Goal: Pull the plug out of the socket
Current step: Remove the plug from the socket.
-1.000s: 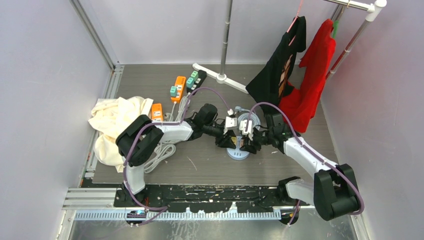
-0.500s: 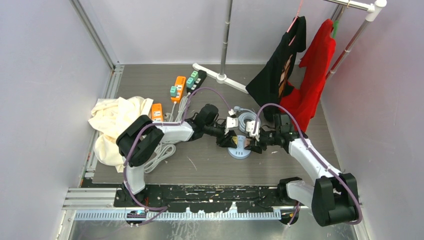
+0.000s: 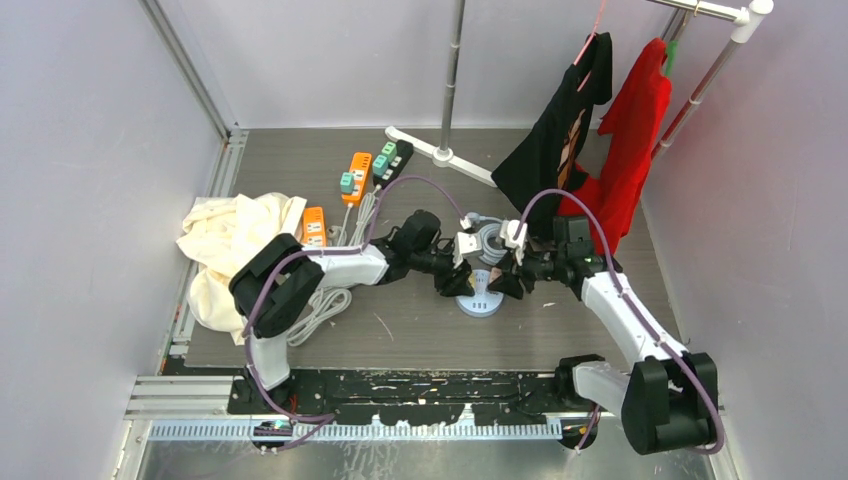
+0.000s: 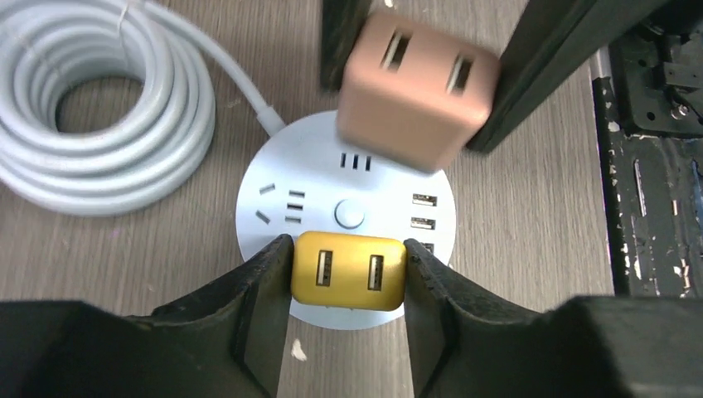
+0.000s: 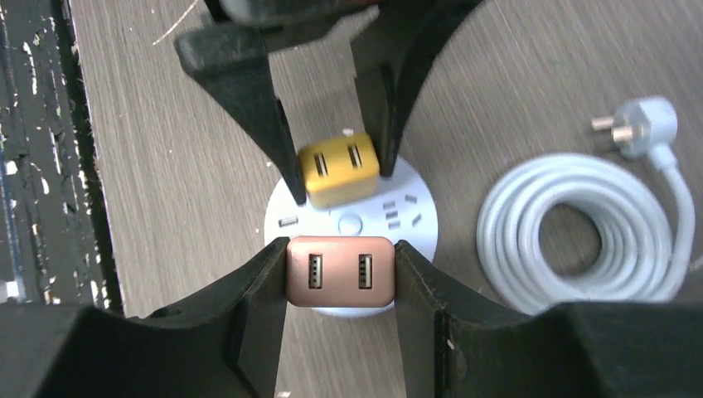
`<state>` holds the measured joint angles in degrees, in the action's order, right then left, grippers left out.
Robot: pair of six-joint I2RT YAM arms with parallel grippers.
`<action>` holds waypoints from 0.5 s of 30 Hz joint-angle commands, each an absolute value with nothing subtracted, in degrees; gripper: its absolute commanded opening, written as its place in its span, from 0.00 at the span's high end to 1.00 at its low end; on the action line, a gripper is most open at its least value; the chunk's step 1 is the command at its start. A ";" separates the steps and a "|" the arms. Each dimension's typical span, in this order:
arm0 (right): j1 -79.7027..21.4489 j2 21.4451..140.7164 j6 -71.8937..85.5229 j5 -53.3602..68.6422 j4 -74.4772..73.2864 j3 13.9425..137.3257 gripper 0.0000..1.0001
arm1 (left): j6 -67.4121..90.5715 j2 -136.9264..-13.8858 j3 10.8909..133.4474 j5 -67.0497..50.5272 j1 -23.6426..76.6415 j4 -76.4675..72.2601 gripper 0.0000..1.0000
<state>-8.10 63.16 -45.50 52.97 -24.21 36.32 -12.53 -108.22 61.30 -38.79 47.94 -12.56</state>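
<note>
- Your left gripper [image 4: 349, 267] is pinched narrow on the yellow plug [image 4: 349, 272], one finger on each side face, with the USB ports facing the wrist cam.
- Same deal for the right gripper [image 5: 340, 272]. It's clamped across the flat sides of the pink plug [image 5: 340, 271].
- The socket [image 4: 315, 166] is the round white puck right under both sets of fingers, lying flat on the table [image 3: 600, 330]. Its cable [image 5: 580, 232] sits coiled just behind the socket.
- In the left cam the pink plug looks big and blurry, so my guess is it's already up off the socket. The yellow one sits low over the rim nearest your left wrist, and I can't tell if its pins are in or out.
- Handling: these look like small hard plastic cubes, light and smooth with rounded corners, so they'd probably squirt out if you grip near an edge. Take them mid-face, the way both grips sit now.
- The socket looks light too and nothing's holding it down, so I reckon it could ride up with a plug. Pull straight along the pins with no twisting, since pins can bend.
- Your two grippers are almost nose to nose over that puck, so watch they don't bump.
</note>
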 commanded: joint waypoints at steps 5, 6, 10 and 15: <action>-0.53 56.86 -44.69 54.37 -43.64 40.96 0.99 | -7.00 -102.54 56.94 -27.36 47.57 -4.46 0.34; 0.08 56.69 -43.81 54.74 -44.35 41.48 0.98 | -6.78 -101.37 56.62 -27.23 47.55 -4.88 0.30; 1.62 56.77 -39.24 56.16 -45.88 43.80 0.98 | -5.27 -95.22 55.07 -25.93 47.60 -6.54 0.22; 1.98 57.84 -30.36 58.30 -43.85 45.99 0.97 | -1.90 -87.48 54.68 -23.67 47.55 -4.74 0.19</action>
<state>1.63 57.76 -38.76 54.26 -44.47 42.39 -5.45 -95.33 54.06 -26.06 47.53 -4.40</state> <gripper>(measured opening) 0.506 0.797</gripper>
